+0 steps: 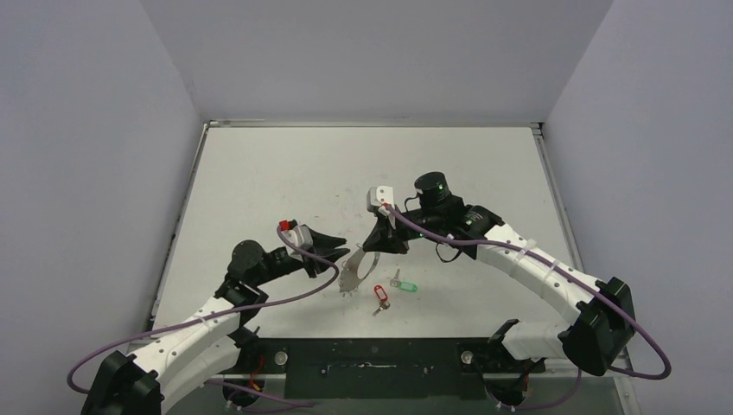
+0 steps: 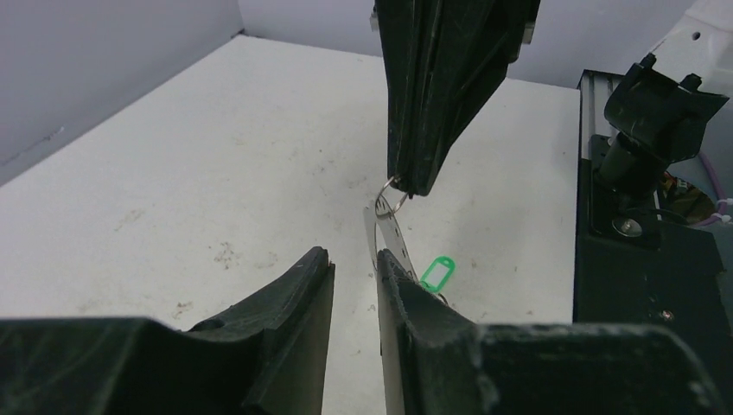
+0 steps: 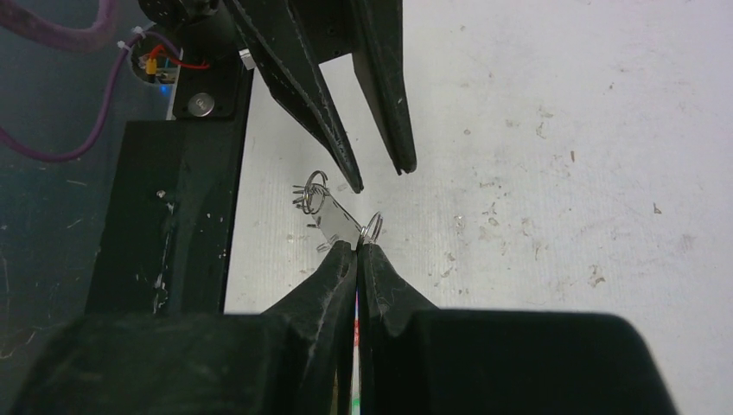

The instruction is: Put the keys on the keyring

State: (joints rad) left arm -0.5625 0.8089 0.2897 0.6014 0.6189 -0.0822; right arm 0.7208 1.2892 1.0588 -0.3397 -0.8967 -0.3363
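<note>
The black right gripper (image 3: 357, 251) has its jaws pressed tight on a small wire ring at one end of the keyring (image 3: 339, 219), a thin silvery metal piece with little rings on it. It holds the keyring up off the white table (image 1: 302, 173), between the 2 arms. The black left gripper (image 2: 354, 285) is just beside the keyring's upper part. Its jaws have a small gap with nothing in it.

The 2 keys lie on the table near the keyring: the small silver key with the red plastic tag (image 1: 381, 296) and the small silver key with the green plastic tag (image 1: 406, 286). No key is on the keyring yet.

I think this step is getting both grippers onto the keyring. Next, the left gripper needs to pinch the free end gently, so the thin metal does not twist or slip.

The keyring is pale and hard to see on the white table. I cannot tell if a left finger touches it. Both wrist cameras miss the red tag.
</note>
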